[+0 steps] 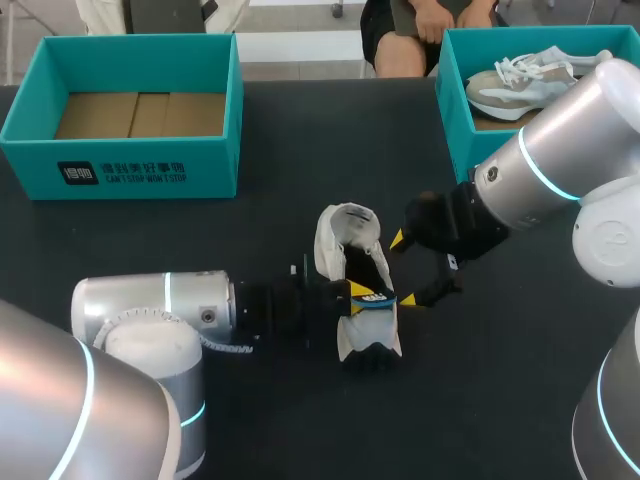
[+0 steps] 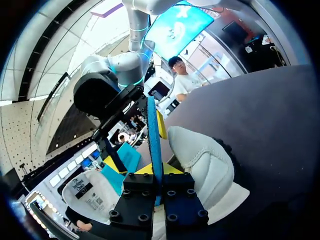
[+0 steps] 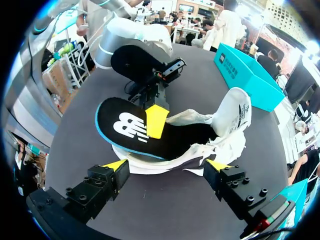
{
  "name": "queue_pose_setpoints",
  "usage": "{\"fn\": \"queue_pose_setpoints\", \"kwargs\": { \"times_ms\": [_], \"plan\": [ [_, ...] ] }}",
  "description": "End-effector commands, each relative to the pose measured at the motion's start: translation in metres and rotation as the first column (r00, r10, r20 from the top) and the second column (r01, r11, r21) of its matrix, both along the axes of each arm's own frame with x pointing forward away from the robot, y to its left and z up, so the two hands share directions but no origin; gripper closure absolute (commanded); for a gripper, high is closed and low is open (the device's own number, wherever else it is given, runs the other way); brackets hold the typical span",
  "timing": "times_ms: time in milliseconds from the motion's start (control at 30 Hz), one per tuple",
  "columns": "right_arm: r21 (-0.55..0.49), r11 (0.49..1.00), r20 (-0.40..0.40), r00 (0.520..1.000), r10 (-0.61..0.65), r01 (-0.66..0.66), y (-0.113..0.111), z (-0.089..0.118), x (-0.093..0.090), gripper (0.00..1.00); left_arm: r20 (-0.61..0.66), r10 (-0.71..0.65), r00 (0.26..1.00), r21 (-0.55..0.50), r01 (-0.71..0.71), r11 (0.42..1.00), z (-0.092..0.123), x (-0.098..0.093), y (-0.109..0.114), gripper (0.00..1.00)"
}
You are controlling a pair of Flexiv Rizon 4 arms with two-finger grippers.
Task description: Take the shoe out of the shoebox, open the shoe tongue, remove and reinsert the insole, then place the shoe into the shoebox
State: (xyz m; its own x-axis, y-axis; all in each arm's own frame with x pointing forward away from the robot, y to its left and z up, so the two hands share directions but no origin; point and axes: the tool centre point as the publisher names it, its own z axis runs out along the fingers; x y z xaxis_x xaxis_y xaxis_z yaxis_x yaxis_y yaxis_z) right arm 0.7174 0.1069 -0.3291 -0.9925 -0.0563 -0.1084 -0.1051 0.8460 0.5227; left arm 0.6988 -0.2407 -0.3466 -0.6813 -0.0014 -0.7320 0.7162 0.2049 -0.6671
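the white shoe [image 1: 335, 240] lies in the middle of the dark table [image 1: 280, 190], well apart from both teal boxes. its black insole [image 1: 368, 272], rimmed in blue, sits partly inside the shoe. the left gripper [image 1: 358, 295] comes in low from the near left, and its fingers are pinched onto the insole. in the left wrist view the insole [image 2: 153, 120] shows edge-on as a thin blue strip running up between that gripper's [image 2: 156, 150] yellow tips, with the padded white shoe [image 2: 200, 160] just beside it. the right gripper [image 1: 404, 270] sits at the shoe's other side with its fingers spread wide. in the right wrist view, the right gripper's [image 3: 167, 165] two yellow tips stand at either side of the near edge of the shoe [image 3: 230, 115], very close to it. whether they touch it cannot be told. from there the insole [image 3: 125, 125] shows its black top with a white mark. one end sticks out past the shoe and the other lies down in the opening. a yellow finger of the left gripper [image 3: 156, 120] presses on top of it. the left box [image 1: 130, 160], at the far left, shows only its cardboard floor. the right box [image 1: 455, 100], at the far right, holds a second shoe [image 1: 520, 85], grey and white with laces.
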Motion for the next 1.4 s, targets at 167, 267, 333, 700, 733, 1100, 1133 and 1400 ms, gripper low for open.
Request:
{"fn": "queue_pose_setpoints", "kwargs": {
  "times_ms": [167,267,333,700,733,1100,1133,1400],
  "plan": [
    [-0.003,1.0,0.001,1.0,-0.002,0.002,0.001,0.0,-0.001,0.0,0.003,0.033,0.999,0.035,-0.033,0.999,-0.009,0.017,0.001,1.0],
    [-0.003,1.0,0.001,1.0,-0.002,0.002,0.001,0.0,-0.001,0.0,-0.001,0.031,1.0,0.017,-0.031,0.999,-0.003,0.011,0.004,0.91],
    [-0.003,1.0,0.001,1.0,-0.002,0.002,0.001,0.0,-0.001,0.0,0.0,0.027,1.0,0.003,-0.027,1.0,0.001,0.006,0.004,0.75],
    [-0.003,1.0,0.001,1.0,-0.002,0.002,0.001,0.0,-0.001,0.0,0.013,-0.016,1.0,-0.032,0.017,0.999,0.015,-0.014,0.002,0.78],
    [-0.003,1.0,0.001,1.0,-0.002,0.002,0.001,0.0,-0.001,0.0,0.01,-0.021,1.0,-0.035,0.022,0.999,0.015,-0.015,0.001,0.8],
    [-0.003,1.0,0.001,1.0,-0.002,0.002,0.001,0.0,-0.001,0.0,-0.008,-0.022,1.0,0.002,0.022,1.0,-0.003,-0.004,0.001,1.0],
    [-0.003,1.0,0.001,1.0,-0.002,0.002,0.001,0.0,-0.001,0.0,-0.007,-0.018,1.0,0.004,0.018,1.0,-0.004,-0.002,0.003,1.0],
    [-0.003,1.0,0.001,1.0,-0.002,0.002,0.001,0.0,-0.001,0.0,-0.008,-0.001,1.0,0.01,0.002,1.0,-0.004,-0.001,0.009,1.0]
  ]
}}
